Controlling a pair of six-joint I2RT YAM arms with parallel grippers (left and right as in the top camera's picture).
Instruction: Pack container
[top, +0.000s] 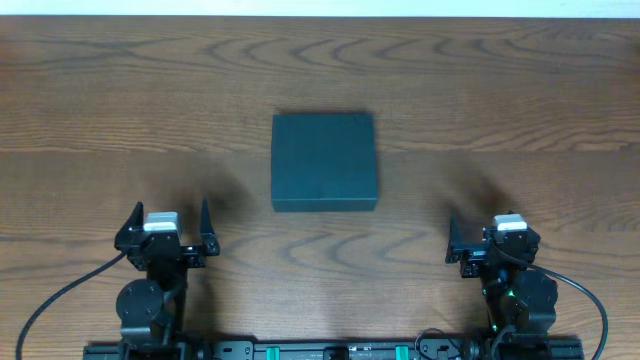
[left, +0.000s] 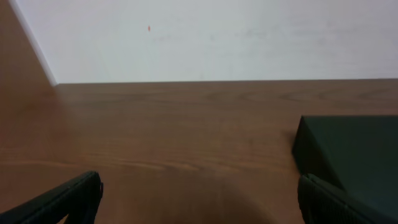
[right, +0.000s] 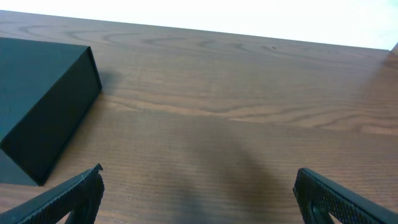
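Overhead: container closed; contents hidden from view.

The table I work at is brown wood, its wavy grain running side to side. One thing lies directly on it: the container, a dark teal-green, roughly square box with its lid down flat, sitting flush on the wood. Wood shows on every side of the container. Soft darker patches lie on the surface to the left and right of the container. Beyond the container, the tabletop's far edge meets a white wall.
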